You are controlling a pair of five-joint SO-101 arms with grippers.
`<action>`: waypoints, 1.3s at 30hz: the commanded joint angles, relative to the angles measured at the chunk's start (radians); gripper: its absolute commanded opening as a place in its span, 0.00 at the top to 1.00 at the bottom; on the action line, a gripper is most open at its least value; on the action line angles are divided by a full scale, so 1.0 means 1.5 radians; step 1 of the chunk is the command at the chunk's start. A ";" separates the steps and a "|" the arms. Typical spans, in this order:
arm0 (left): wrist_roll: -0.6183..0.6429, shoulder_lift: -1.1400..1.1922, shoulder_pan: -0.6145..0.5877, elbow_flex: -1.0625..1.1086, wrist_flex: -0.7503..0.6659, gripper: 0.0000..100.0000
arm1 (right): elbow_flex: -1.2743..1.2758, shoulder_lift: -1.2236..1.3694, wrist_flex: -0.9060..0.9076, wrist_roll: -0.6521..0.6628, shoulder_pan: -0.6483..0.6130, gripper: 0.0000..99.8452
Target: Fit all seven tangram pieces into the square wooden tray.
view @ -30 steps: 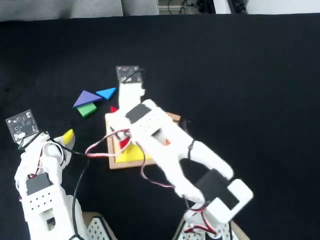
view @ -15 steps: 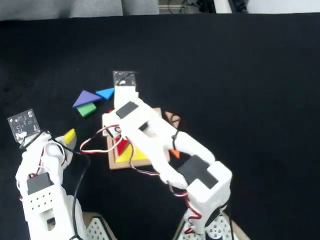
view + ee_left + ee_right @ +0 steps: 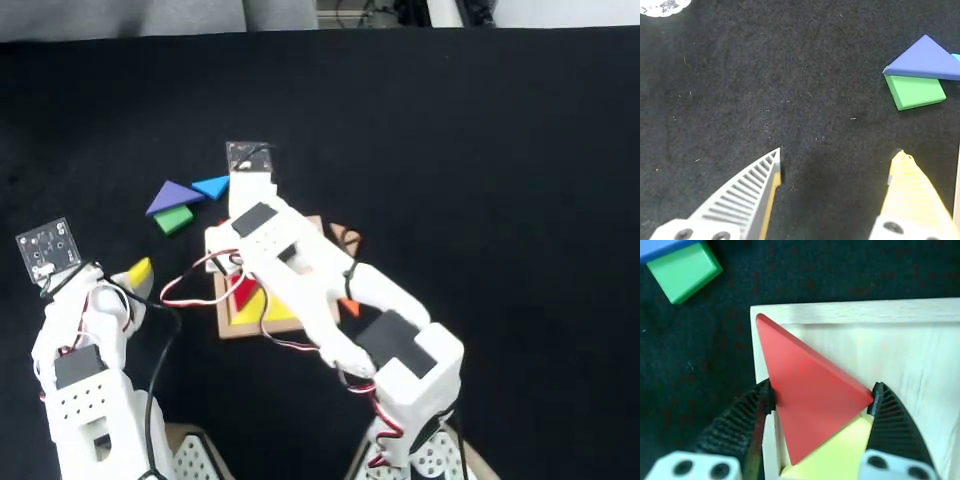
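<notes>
My right gripper is shut on a red triangle, holding it by its edges over the left part of the square wooden tray. Part of the red triangle overlaps a yellow piece lying in the tray. In the high view the red triangle and yellow piece show under the right arm, inside the tray. A purple triangle, a blue triangle and a green square lie on the cloth to the tray's far left. My left gripper hovers open over bare cloth.
An orange piece peeks out beside the right arm at the tray's right side. The table is covered in black cloth. The purple triangle partly overlaps the green square. A red and white cable runs between the two arms.
A second ago the right arm lowered a little over the tray with the red triangle. The left arm has not moved.
</notes>
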 commanded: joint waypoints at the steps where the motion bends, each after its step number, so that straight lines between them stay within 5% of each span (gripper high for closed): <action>1: 0.005 0.001 0.010 -0.008 -0.003 0.66 | -0.037 -0.014 0.008 -0.002 -0.003 0.75; 8: 0.005 0.001 0.010 -0.008 -0.003 0.66 | -0.036 -0.011 0.009 -0.002 -0.003 0.57; 16: 0.005 0.001 0.010 -0.008 -0.003 0.66 | -0.056 -0.030 0.027 0.011 0.003 0.57; 24: 0.005 0.001 0.010 -0.008 -0.003 0.66 | -0.139 -0.090 0.199 0.086 0.134 0.57; 29: 0.005 0.001 0.010 -0.008 -0.004 0.66 | -0.166 -0.025 0.194 0.095 0.150 0.76; 34: 0.005 0.001 0.010 -0.008 -0.004 0.66 | -0.240 0.032 0.194 0.238 0.127 0.98; 39: 0.005 0.001 0.010 -0.008 -0.004 0.66 | -0.243 0.072 0.190 0.217 0.125 0.99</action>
